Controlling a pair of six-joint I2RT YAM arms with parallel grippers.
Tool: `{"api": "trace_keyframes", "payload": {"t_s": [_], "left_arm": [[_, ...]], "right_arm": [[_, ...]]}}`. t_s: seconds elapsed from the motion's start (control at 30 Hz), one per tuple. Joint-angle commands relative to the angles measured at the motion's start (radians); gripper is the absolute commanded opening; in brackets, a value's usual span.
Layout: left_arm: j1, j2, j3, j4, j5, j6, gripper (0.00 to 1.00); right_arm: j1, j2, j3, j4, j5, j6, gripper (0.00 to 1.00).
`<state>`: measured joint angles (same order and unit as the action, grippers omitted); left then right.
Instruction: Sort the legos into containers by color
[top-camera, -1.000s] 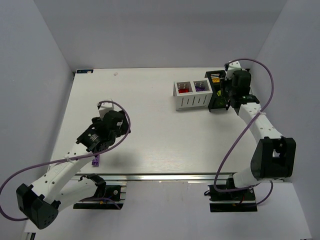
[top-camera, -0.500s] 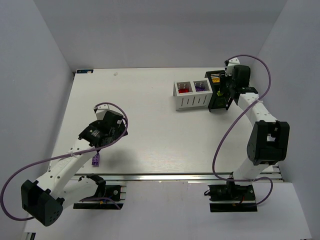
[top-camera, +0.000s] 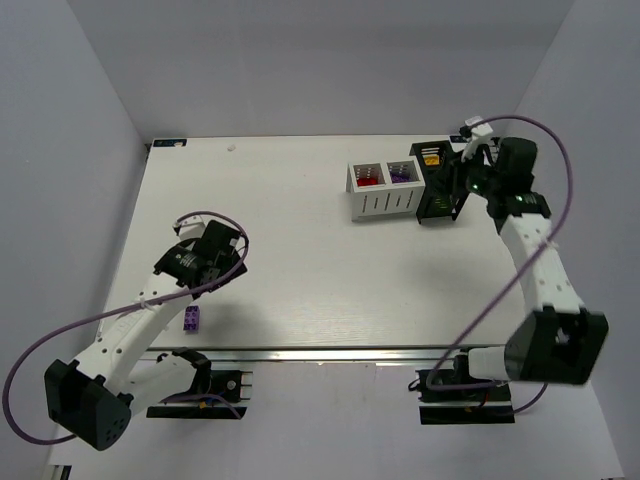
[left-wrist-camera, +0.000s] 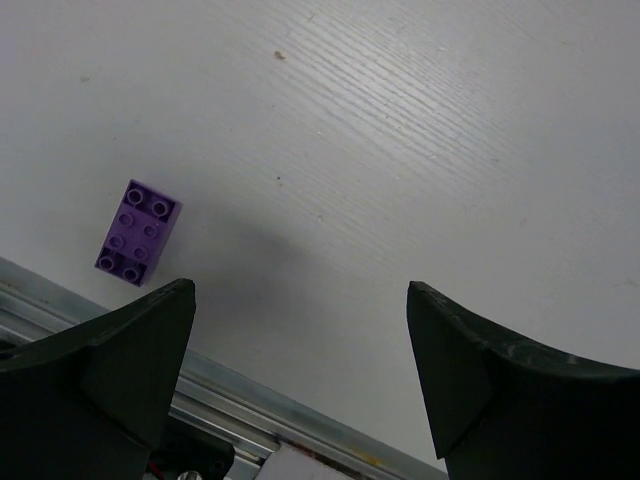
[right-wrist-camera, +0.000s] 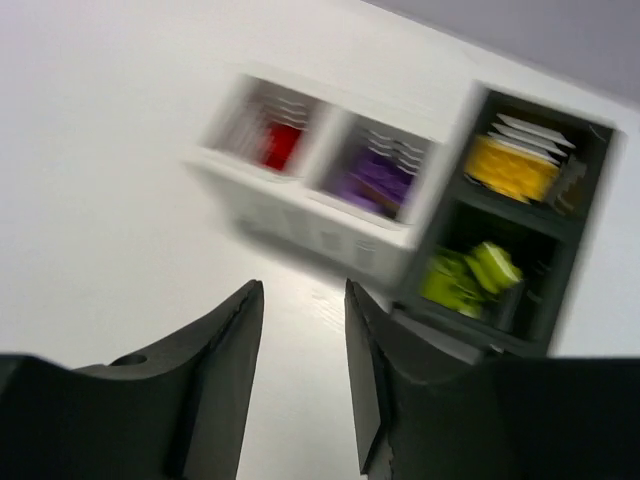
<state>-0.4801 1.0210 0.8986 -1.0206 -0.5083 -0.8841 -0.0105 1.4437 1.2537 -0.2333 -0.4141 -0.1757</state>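
**A:** Start big. What sits on the bench (top-camera: 300, 250)?

**B:** Just ahead of the right jaws are the two containers. The white slatted box (top-camera: 384, 205) holds red bricks (right-wrist-camera: 280, 145) in one compartment and purple bricks (right-wrist-camera: 372, 180) in the other. The black bin (top-camera: 436, 204) touches its side and holds yellow (right-wrist-camera: 515, 165) and lime green (right-wrist-camera: 465, 275).

**A:** And the jaws themselves?

**B:** The right jaws stand partly apart with nothing between them. The left jaws are spread as wide as they go, and they are empty too.

**A:** What is left to sort?

**B:** I can see one loose purple brick (left-wrist-camera: 138, 232). It lies flat on the bench with its studs up, just outside one finger of the left jaws and not between them. The white box is well apart from it, across the bench.

**A:** So the step in hand is picking that brick up. How should it go?

**B:** I'd slide the left jaws sideways until the brick sits centred in the gap. Then I'd turn the wrist so the pads meet its long flat sides, since it lies at an angle to them now. Come straight down, close gently and lift clear before carrying. It is close to the bench's near edge, so a nudge could push it off.
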Motion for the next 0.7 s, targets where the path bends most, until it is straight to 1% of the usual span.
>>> {"api": "trace_keyframes", "payload": {"t_s": [0.0, 0.03, 0.07, 0.1, 0.13, 0.17, 0.23, 0.3, 0.37, 0.43, 0.47, 0.5, 0.53, 0.57, 0.6, 0.67], "left_arm": [[0.029, -0.006, -0.006, -0.088, -0.01, -0.116, 0.95], [0.044, -0.007, -0.015, -0.099, -0.007, -0.121, 0.95], [0.044, -0.006, -0.018, -0.101, -0.009, -0.122, 0.95], [0.06, -0.002, -0.018, -0.102, -0.013, -0.112, 0.94], [0.08, 0.014, -0.007, -0.125, -0.044, -0.108, 0.94], [0.092, 0.031, 0.002, -0.136, -0.055, -0.105, 0.94], [0.116, 0.077, 0.01, -0.165, -0.062, -0.093, 0.94], [0.162, 0.099, 0.002, -0.168, -0.046, -0.082, 0.94], [0.208, 0.108, -0.015, -0.132, 0.003, -0.053, 0.94], [0.241, 0.116, -0.033, -0.081, 0.043, 0.014, 0.95], [0.253, 0.12, -0.033, -0.07, 0.08, 0.036, 0.97], [0.279, 0.128, -0.032, -0.056, 0.1, 0.075, 0.97], [0.288, 0.128, -0.03, -0.044, 0.105, 0.08, 0.98], [0.316, 0.132, -0.026, -0.035, 0.14, 0.095, 0.98], [0.327, 0.134, -0.02, -0.021, 0.163, 0.149, 0.98], [0.348, 0.148, -0.023, -0.006, 0.186, 0.169, 0.96]], "right_arm": [[-0.014, -0.262, -0.106, 0.04, -0.598, -0.019, 0.44], [-0.013, -0.302, -0.197, 0.146, -0.647, 0.057, 0.42], [-0.013, -0.363, -0.235, 0.188, -0.675, 0.102, 0.41], [-0.013, -0.379, -0.259, 0.219, -0.704, 0.134, 0.42], [-0.013, -0.385, -0.272, 0.215, -0.713, 0.149, 0.46], [-0.014, -0.373, -0.269, 0.195, -0.722, 0.14, 0.47], [-0.014, -0.346, -0.251, 0.116, -0.744, 0.105, 0.48], [-0.013, -0.306, -0.24, 0.1, -0.773, 0.102, 0.48], [-0.009, -0.287, -0.234, 0.086, -0.766, 0.097, 0.48], [-0.009, -0.29, -0.235, 0.086, -0.767, 0.096, 0.48], [-0.008, -0.299, -0.238, 0.088, -0.767, 0.096, 0.48], [-0.009, -0.305, -0.244, 0.098, -0.766, 0.099, 0.48], [-0.009, -0.315, -0.25, 0.112, -0.764, 0.107, 0.48], [-0.012, -0.327, -0.257, 0.127, -0.762, 0.131, 0.49], [-0.013, -0.335, -0.269, 0.153, -0.761, 0.14, 0.49], [-0.014, -0.342, -0.273, 0.163, -0.769, 0.148, 0.5]]}}
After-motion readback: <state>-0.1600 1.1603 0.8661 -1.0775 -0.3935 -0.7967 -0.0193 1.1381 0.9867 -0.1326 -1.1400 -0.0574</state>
